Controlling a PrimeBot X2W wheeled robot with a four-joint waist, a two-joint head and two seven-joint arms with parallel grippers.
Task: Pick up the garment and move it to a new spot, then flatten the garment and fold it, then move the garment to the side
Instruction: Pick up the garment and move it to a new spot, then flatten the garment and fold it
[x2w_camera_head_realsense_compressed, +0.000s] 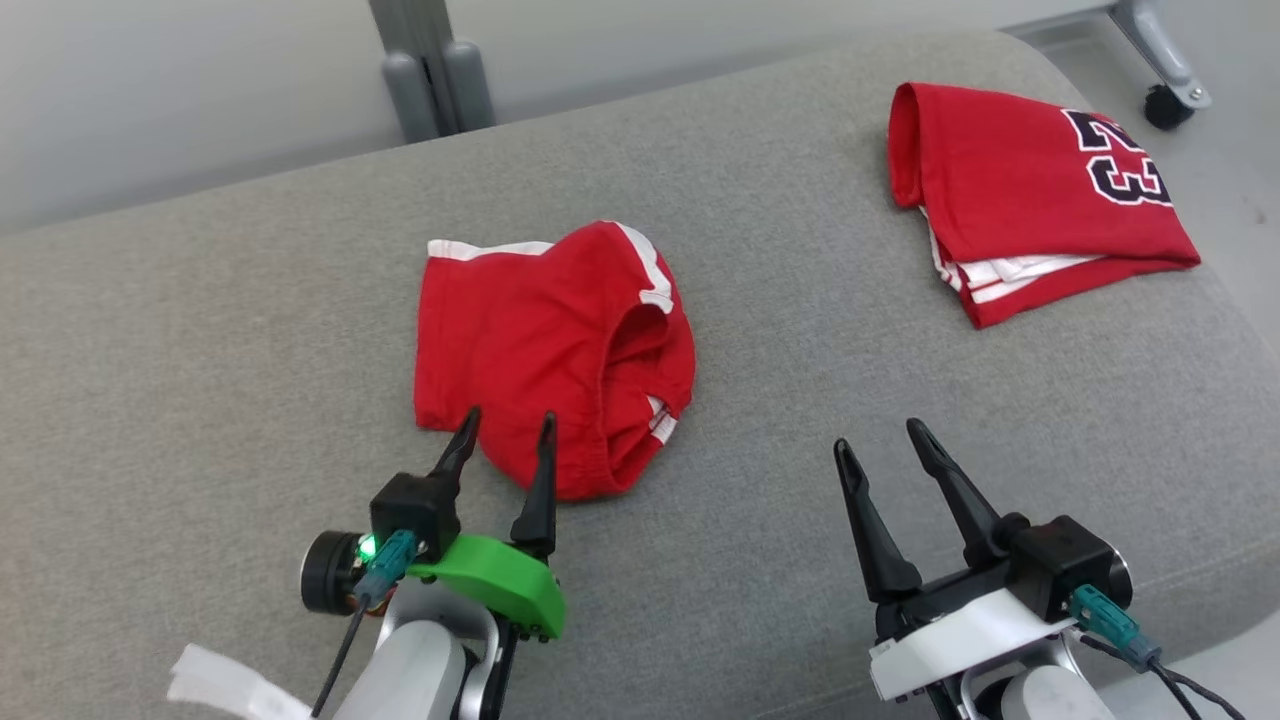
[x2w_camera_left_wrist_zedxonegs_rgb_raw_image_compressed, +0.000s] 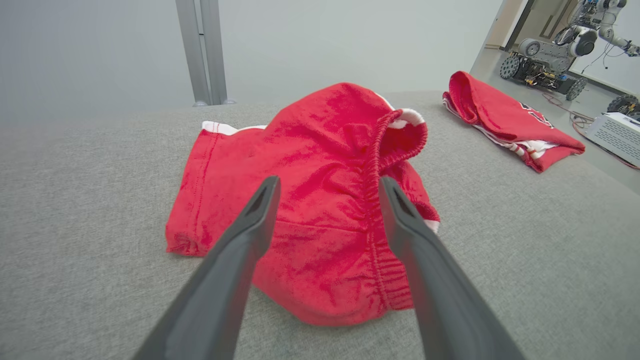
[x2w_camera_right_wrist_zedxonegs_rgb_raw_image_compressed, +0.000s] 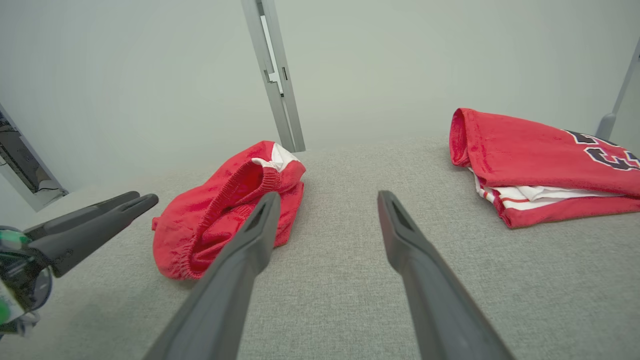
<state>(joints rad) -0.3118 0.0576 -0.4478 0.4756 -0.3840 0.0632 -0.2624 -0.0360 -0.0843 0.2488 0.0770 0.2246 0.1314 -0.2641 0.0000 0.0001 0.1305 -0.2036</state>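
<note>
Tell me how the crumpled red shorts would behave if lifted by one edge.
Probably floppy: the red shorts lie in soft folds, so they would likely drape and unfold. Likely light, being thin cloth. The gathered waistband may stretch if pulled.

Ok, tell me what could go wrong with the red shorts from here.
1. The red shorts lie bunched, waistband humped up. The open left fingers at the near edge may pinch several layers, so flattening could fail.
2. The open right fingers hover over bare grey cushion, apart from the shorts. A one-sided lift would probably let them droop and twist.
3. The folded jersey lies at the far right. Setting the shorts aside that way could rumple it.
</note>
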